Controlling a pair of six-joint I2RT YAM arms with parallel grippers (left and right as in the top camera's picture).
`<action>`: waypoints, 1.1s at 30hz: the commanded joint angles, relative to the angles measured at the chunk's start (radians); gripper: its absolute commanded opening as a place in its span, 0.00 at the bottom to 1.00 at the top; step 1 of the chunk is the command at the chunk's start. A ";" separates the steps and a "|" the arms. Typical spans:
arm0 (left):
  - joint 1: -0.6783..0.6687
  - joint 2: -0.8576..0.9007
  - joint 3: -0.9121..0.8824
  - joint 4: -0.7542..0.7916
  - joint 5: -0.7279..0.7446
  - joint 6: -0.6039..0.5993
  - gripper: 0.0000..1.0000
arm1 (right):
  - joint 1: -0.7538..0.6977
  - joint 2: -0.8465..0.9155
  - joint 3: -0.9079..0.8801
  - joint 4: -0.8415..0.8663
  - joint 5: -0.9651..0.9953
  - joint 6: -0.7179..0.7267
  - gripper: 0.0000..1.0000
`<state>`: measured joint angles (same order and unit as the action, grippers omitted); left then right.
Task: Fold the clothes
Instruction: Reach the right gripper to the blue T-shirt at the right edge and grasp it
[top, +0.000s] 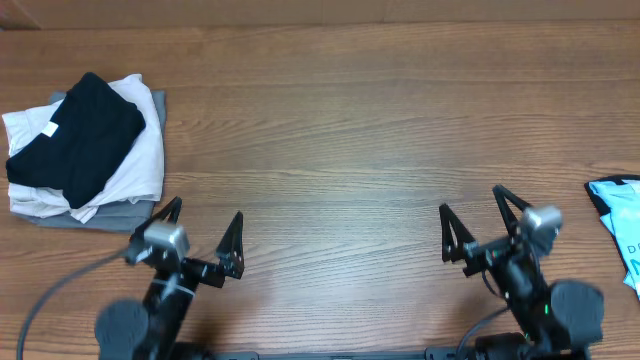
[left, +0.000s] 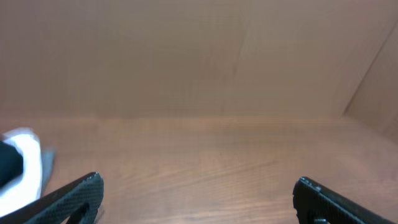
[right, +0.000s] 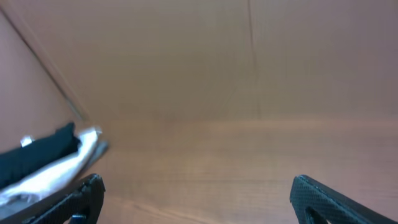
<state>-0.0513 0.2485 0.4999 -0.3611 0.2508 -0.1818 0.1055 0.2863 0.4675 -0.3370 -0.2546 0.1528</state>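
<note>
The left gripper (top: 205, 228) has its jaws spread wide, gripping nothing. Just ahead to its left sits a stack: a black garment (top: 85, 130) on a white one (top: 138, 165), with grey (top: 100, 218) beneath. The right gripper (top: 472, 215) is equally agape and empty. The sky-blue T-shirt (top: 622, 225) lies off to its right at the edge of the table (top: 340, 130).

Black forked tools (top: 207, 208), silver camera housings (top: 160, 238)

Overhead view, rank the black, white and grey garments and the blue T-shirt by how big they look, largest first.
1. black garment, visible whole on top.
2. white garment, close behind, partly covered.
3. blue T-shirt, cut off by the frame edge.
4. grey garment, only slivers show; true size unclear.
</note>
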 joint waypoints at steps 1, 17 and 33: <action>0.006 0.178 0.146 -0.069 0.003 -0.006 1.00 | -0.003 0.194 0.134 -0.072 0.006 0.027 1.00; 0.006 0.975 0.962 -0.761 0.057 -0.023 1.00 | -0.246 1.124 0.904 -0.686 0.043 0.026 1.00; 0.005 1.112 0.973 -0.891 0.056 0.047 1.00 | -0.764 1.379 0.922 -0.447 0.121 0.298 0.98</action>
<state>-0.0513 1.3579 1.4475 -1.2503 0.2962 -0.1539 -0.6228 1.6268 1.3598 -0.7959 -0.1848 0.3981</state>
